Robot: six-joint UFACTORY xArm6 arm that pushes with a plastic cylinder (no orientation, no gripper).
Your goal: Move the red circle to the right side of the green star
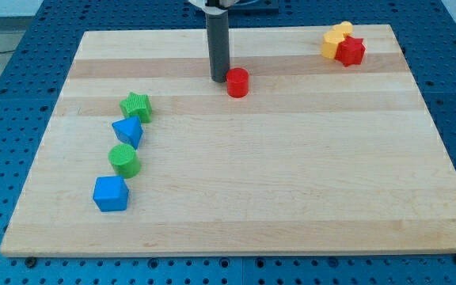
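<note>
Closest to my tip (218,79) is the red circle (237,82), sitting just beside it on the view's right, touching or near enough that I can't see a gap. There's no claw on this rig (just a straight dark rod), so nothing to call spread or pinched; the rod end rests on the wooden board (291,198) and that's all it does.

Thing is, the tip is on the wrong flank for the job. The green star (136,106) is off toward the view's left and a bit toward the bottom from the tip, well apart. Pushing from where I stand would send the circle further right, away from the star. So my guess is the tip needs to swing round to the circle's right or upper-right side first, then shove it left and down until it parks just right of the star.

Below the star, trailing toward the view's bottom, runs a loose column: a blue block (127,131) with a pointed, triangle-ish look touching the star, then a green cylinder (123,160), then a blue cube-like block (110,193). They're bunched, so an overshoot could knock the star or the blue one.

Up in the view's top right corner, a yellow block (335,39) and a red block (351,51) sit touching, out of the way.
</note>
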